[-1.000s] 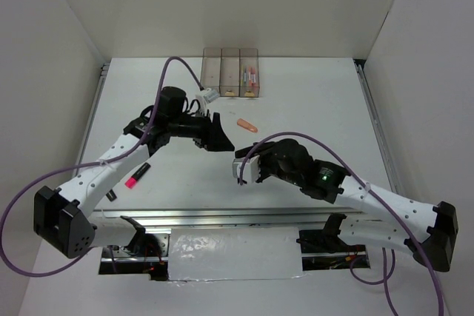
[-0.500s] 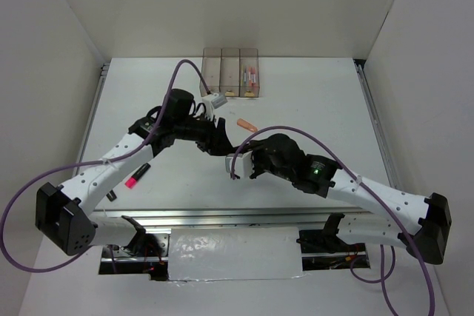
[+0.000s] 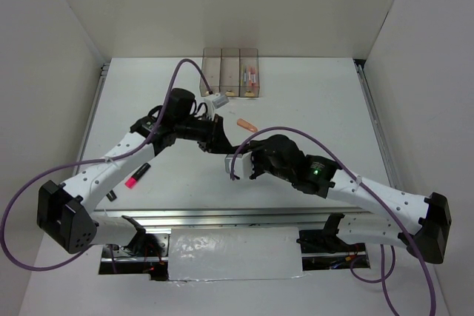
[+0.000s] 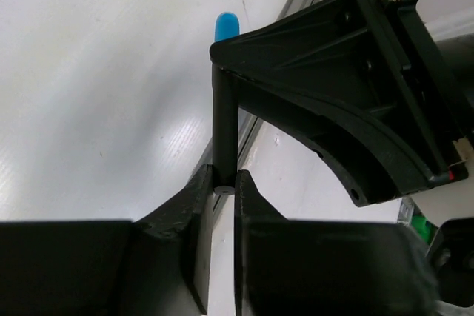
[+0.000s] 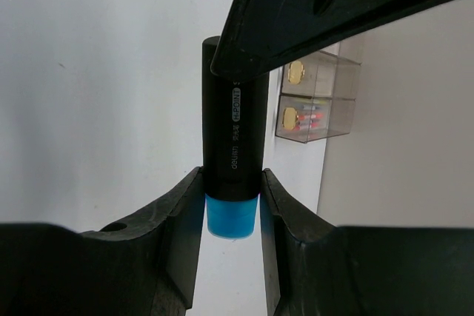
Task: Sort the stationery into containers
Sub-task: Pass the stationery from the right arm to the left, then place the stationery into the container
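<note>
I'm gripping the blue-tipped marker (image 5: 232,146) w/ both arms at once, holding it off the table (image 3: 318,116) nr the middle. My left gripper (image 4: 224,183) is clamping the black butt end, fingers squeezed tight on it. My right gripper (image 5: 232,199) is pinching the other end, pads pressing both sides right where the black barrel meets the blue cap. The two are facing each other tip to tip, w/ the marker bridging btwn them.

The containers (image 3: 212,68) are sitting at the far edge, three bins in a row. The right-hand one is holding a few pinkish pens (image 3: 251,75); the other two I can't tell. An orange-salmon pen (image 3: 247,125) is lying on the table just beyond my left gripper, not touching it. The pink highlighter (image 3: 138,175) is lying beside my left forearm, over on the left side.
</note>
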Controlling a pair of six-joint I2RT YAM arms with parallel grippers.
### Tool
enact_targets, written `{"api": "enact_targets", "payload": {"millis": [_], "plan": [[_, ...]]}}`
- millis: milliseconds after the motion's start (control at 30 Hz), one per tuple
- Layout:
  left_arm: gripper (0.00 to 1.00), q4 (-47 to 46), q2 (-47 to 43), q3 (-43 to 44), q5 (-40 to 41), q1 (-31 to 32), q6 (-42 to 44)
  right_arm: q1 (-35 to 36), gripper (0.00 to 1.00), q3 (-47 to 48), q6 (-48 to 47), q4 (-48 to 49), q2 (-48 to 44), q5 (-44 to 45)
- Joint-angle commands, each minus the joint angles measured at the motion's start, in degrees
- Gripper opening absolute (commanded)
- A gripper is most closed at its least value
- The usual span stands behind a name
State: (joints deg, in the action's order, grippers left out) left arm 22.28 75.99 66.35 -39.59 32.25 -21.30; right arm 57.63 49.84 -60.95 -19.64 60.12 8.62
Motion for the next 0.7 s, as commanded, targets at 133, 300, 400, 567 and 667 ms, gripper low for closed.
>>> {"api": "enact_targets", "payload": {"millis": [133, 300, 400, 567, 667], "plan": [[0.00, -4.8, -0.2, 0.9, -4.4, -1.2, -1.7, 1.0, 0.42, 1.9, 3.5, 4.2, 0.4, 2.6], [0.00, -5.6, -0.7, 0.4, -1.5, -5.3, -3.7, -0.1, 0.85, 1.0, 5.7, 7.1, -0.5, 6.1], [0.00, -4.4, -0.1, 2.4, 4.1, -7.5, -1.5, -2.6, 0.93, -0.6, 7.1, 9.1, -3.9, 7.0], [0.00, -6.4, 1.8, 5.9, 23.9, -8.0, 1.6, -8.4, 1.00, -0.2, 15.8, 8.2, -6.8, 9.2], [0.00, -9.4, 5.2, 9.9, 34.8, -7.4, 1.5, -12.9, 1.00, 1.3, 21.3, 2.7, -6.5, 8.4]]}}
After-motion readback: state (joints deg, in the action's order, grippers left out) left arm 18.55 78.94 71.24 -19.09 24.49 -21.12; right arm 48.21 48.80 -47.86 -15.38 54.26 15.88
